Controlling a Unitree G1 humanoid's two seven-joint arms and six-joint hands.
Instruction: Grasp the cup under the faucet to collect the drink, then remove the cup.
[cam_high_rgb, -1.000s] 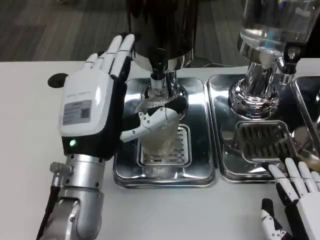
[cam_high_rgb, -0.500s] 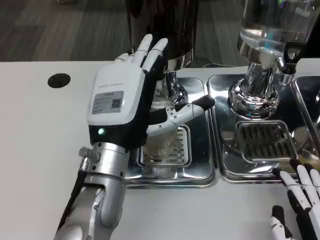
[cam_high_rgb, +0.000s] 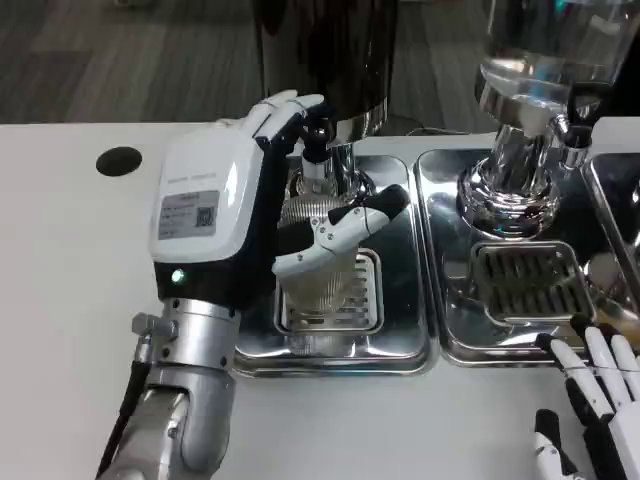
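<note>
A clear ribbed cup (cam_high_rgb: 322, 282) stands on the grille of the left steel drip tray (cam_high_rgb: 395, 340), right under the faucet (cam_high_rgb: 316, 158) of the dark dispenser. My left hand (cam_high_rgb: 215, 215) reaches in from the left: the thumb (cam_high_rgb: 345, 225) lies across the cup's front and the fingers (cam_high_rgb: 285, 108) curl over the faucet's handle, above the cup. The hand's white back is left of the cup. My right hand (cam_high_rgb: 600, 395) lies low at the bottom right corner, fingers apart, holding nothing.
A second dispenser with a clear tank (cam_high_rgb: 545, 50) and chrome base stands at the right over its own drip tray (cam_high_rgb: 450, 320). A black round hole (cam_high_rgb: 118, 160) sits in the white table at the far left.
My left hand swung right over the cup, then drew back a little; its straight fingers have curled onto the faucet's handle and the thumb has closed onto the cup's front. The right hand barely moved.
</note>
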